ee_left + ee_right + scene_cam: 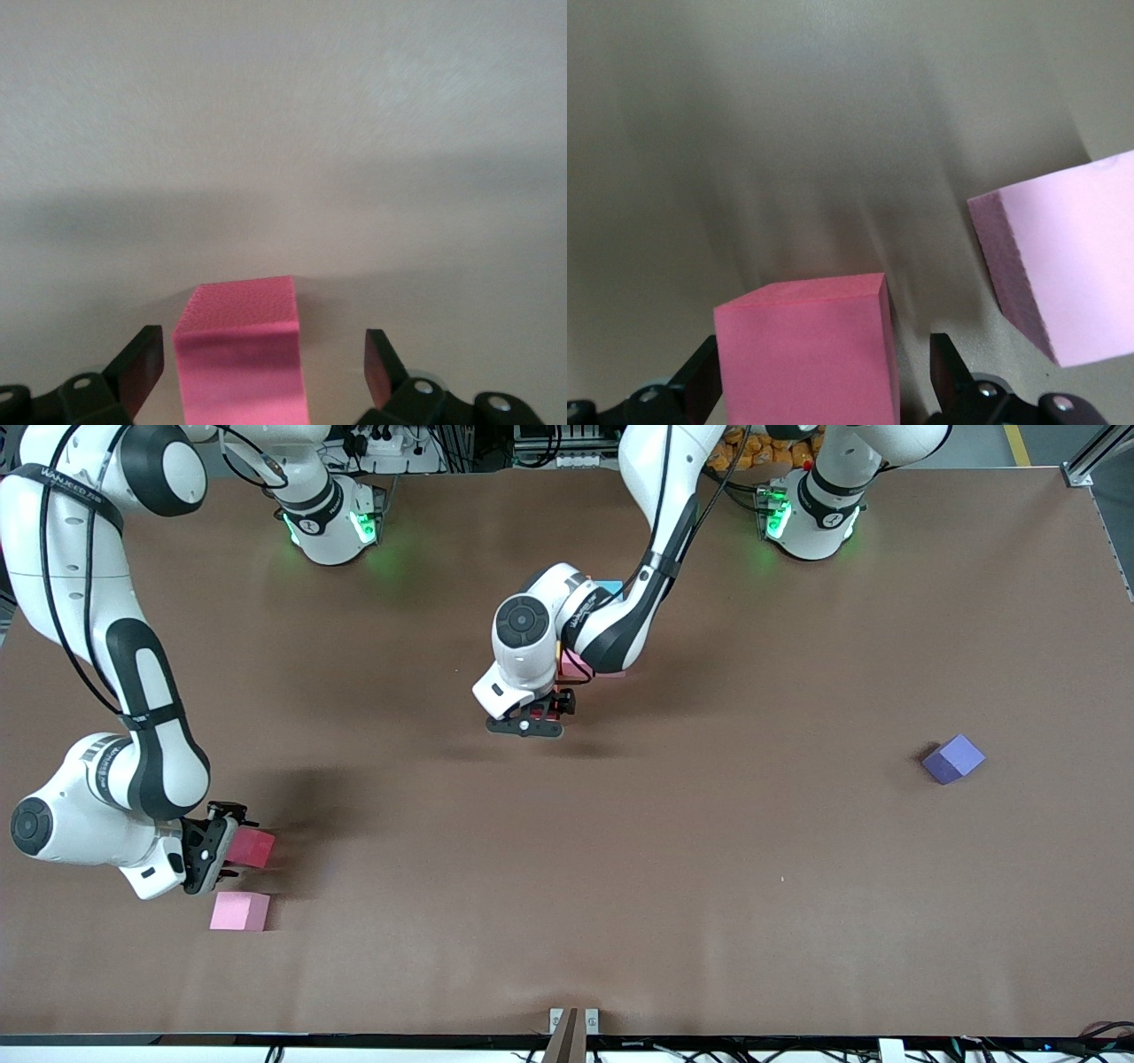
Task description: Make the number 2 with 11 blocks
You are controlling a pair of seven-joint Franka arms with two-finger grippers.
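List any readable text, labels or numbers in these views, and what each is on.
Right arm: black band with white lettering, too blurred to read.
Left arm: dark band with lettering, too small to read.
Blocks, table, both wrist views: no text.

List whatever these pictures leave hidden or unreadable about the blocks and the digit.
- Front view: the number 2 is almost wholly covered by the left arm; only small coloured bits show, so its rows cannot be counted.
- Left wrist view: the pink block between the left gripper's fingers is cut off by the edge.
- Right wrist view: the red block and light pink block are cut off likewise.
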